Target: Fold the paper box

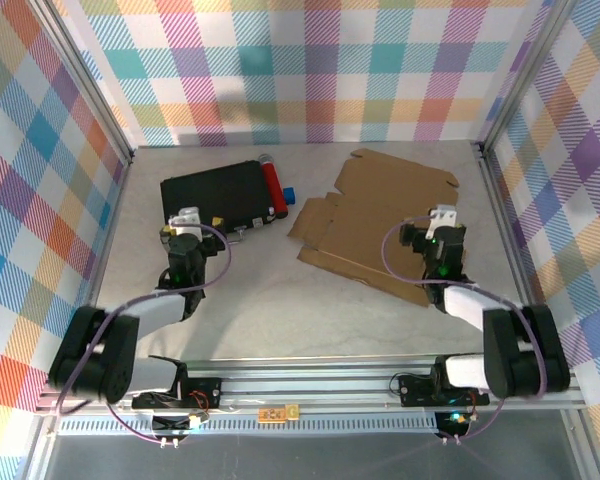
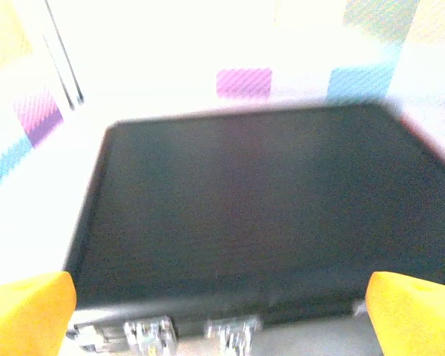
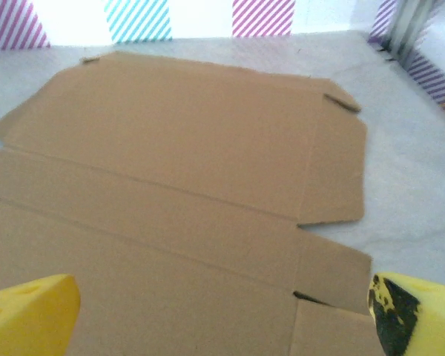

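Paper box is unfolded, lying flat on the desk toward the far right corner, no flap raised yet. Right gripper sits over the sheet's near right edge, jaws wide; yellow pads are well apart with nothing between them. Left gripper is also wide and empty, at the near edge of the black case on the far left side.

Handling guess: thin cardboard, light, stiff across panels, hinges only at the scores. It probably slides on the desk if pushed unpinned. Best hold looks like a free flap edge, e.g. the side flap. Pin the centre panel, lift along the crease, and don't crush the tabs.
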`<action>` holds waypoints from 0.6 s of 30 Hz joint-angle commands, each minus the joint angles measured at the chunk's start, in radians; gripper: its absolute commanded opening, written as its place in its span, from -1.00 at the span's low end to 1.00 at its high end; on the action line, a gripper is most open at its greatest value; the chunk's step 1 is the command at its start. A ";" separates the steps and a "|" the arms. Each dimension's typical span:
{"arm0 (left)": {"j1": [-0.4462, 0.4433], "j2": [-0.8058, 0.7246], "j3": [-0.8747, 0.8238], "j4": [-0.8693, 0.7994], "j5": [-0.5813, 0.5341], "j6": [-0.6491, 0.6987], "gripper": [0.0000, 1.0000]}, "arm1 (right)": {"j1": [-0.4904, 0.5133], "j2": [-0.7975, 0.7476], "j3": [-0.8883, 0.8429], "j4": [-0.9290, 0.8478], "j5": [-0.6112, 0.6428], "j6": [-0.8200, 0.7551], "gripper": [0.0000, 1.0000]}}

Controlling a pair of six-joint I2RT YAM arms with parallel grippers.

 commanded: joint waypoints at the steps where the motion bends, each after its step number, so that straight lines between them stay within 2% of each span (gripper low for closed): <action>1: -0.063 -0.106 0.122 -0.054 -0.153 -0.008 0.99 | 0.027 -0.133 0.192 -0.088 0.082 -0.072 0.99; 2: -0.077 -0.124 0.191 -0.150 -0.200 -0.086 0.99 | 0.040 -0.151 0.276 -0.140 0.079 -0.085 0.99; 3: -0.078 -0.147 0.320 -0.362 -0.218 -0.258 0.99 | 0.045 -0.158 0.394 -0.257 0.087 -0.015 0.98; 4: -0.074 -0.154 0.485 -0.699 -0.197 -0.453 0.99 | 0.042 -0.147 0.540 -0.476 0.119 0.148 0.98; 5: -0.067 -0.136 0.607 -0.945 -0.173 -0.601 0.99 | 0.033 -0.122 0.680 -0.727 0.147 0.329 0.98; 6: -0.050 -0.093 0.684 -1.086 -0.122 -0.726 0.99 | 0.027 -0.078 0.831 -1.047 0.182 0.518 0.98; 7: -0.012 -0.043 0.719 -1.094 0.072 -0.765 0.99 | 0.023 -0.026 0.968 -1.320 0.241 0.729 0.98; 8: 0.008 0.001 0.744 -1.086 0.236 -0.793 1.00 | 0.004 0.007 1.029 -1.408 0.165 0.741 0.99; 9: -0.007 0.047 0.770 -1.097 0.340 -0.828 0.90 | -0.002 0.038 1.060 -1.409 0.010 0.658 0.87; 10: -0.047 0.085 0.780 -1.098 0.387 -0.853 0.77 | 0.004 0.062 1.080 -1.437 -0.092 0.638 0.55; 13: -0.179 0.159 0.763 -1.089 0.446 -0.914 0.60 | 0.019 0.069 0.971 -1.450 -0.242 0.729 -0.02; 16: -0.280 0.219 0.693 -0.981 0.477 -0.972 0.45 | 0.017 0.078 0.841 -1.390 -0.386 0.743 -0.17; 18: -0.317 0.270 0.660 -0.894 0.508 -1.007 0.32 | 0.015 0.093 0.794 -1.361 -0.460 0.744 -0.20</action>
